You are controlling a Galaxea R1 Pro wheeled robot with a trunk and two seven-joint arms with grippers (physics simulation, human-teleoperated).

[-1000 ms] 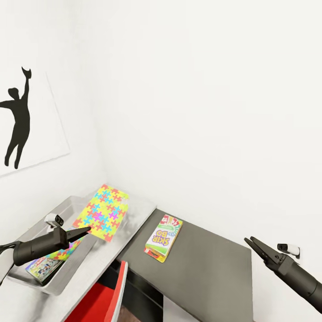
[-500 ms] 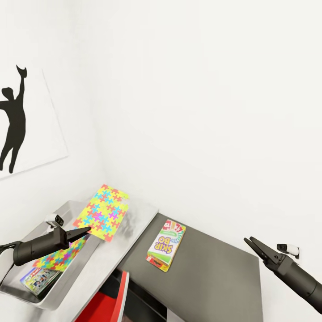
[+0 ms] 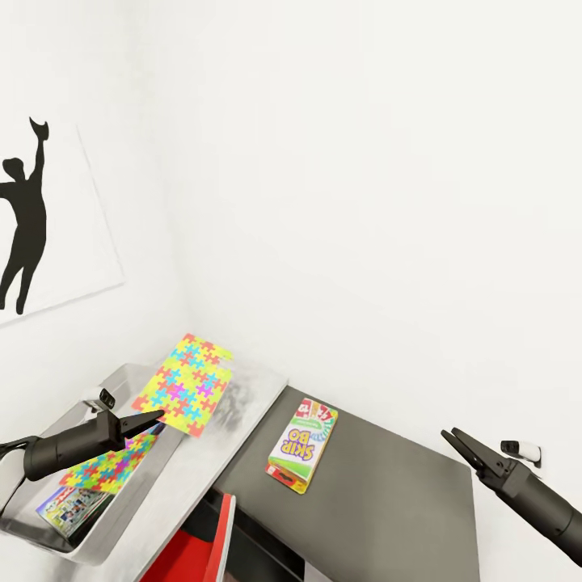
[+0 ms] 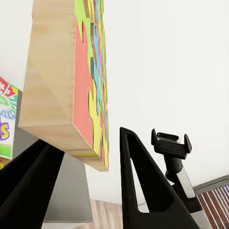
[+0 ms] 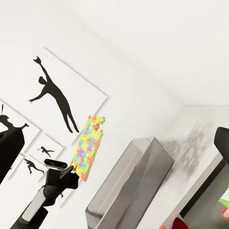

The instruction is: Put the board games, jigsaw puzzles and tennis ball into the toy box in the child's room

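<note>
My left gripper (image 3: 155, 418) is shut on the edge of a multicoloured jigsaw puzzle (image 3: 184, 385), holding it above the far end of the grey toy box (image 3: 121, 517). In the left wrist view the jigsaw puzzle (image 4: 90, 71) stands between the fingers, its wooden underside showing. Inside the toy box lie a second jigsaw puzzle (image 3: 103, 469) and a blue board game (image 3: 63, 504). The SKIP BO board game (image 3: 303, 443) lies flat on the table's dark grey section (image 3: 388, 493). My right gripper (image 3: 447, 435) hovers open over that section's right side. The tennis ball and the bed are out of view.
The pale grey table top (image 3: 202, 461) runs into a corner of white walls. A black silhouette picture (image 3: 24, 218) hangs on the left wall. The red and white chair (image 3: 194, 550) is tucked under the table's front edge.
The camera has shifted, so the toy box sits further left and the SKIP BO box slightly right in the picture. The left gripper still holds the puzzle; its wrist seems to have rolled a little.
</note>
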